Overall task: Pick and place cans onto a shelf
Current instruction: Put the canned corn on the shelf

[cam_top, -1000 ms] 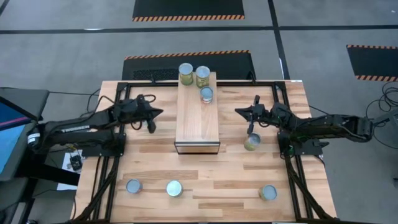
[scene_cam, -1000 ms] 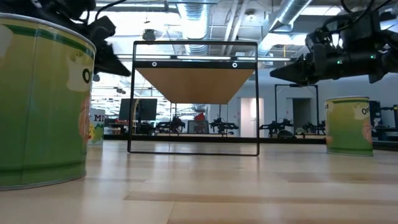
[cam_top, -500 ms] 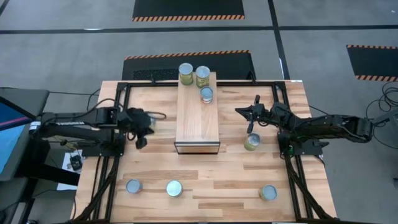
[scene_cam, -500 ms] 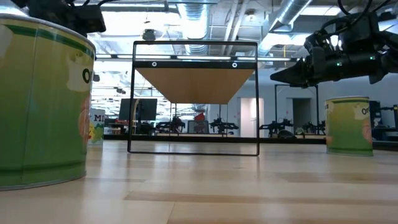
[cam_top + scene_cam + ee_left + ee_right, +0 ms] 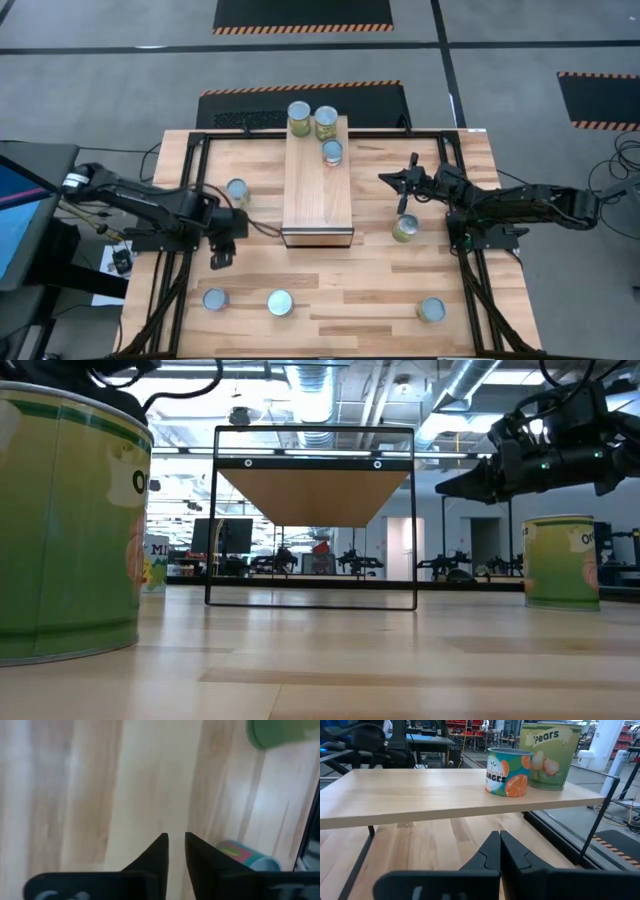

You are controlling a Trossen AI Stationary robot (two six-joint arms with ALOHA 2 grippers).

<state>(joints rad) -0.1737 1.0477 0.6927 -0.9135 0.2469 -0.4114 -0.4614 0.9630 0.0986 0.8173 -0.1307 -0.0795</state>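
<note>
Fingers nearly closed, empty, on your left gripper (image 5: 219,256), which has swung from beside the shelf (image 5: 318,190) toward the front-edge cans (image 5: 215,299); right gripper (image 5: 401,194) closed, waiting.

Free room and obstacles. The near two-thirds of the shelf (image 5: 318,185) top is bare; its far end is occupied by three cans (image 5: 313,122). On the tabletop (image 5: 350,290), a can (image 5: 237,189) stands between the shelf and the left claw (image 5: 219,257), and another can (image 5: 404,229) stands just beside the right claw (image 5: 404,190). Three cans (image 5: 280,302) line the near edge. The strip in front of the shelf opening is unobstructed.
</note>
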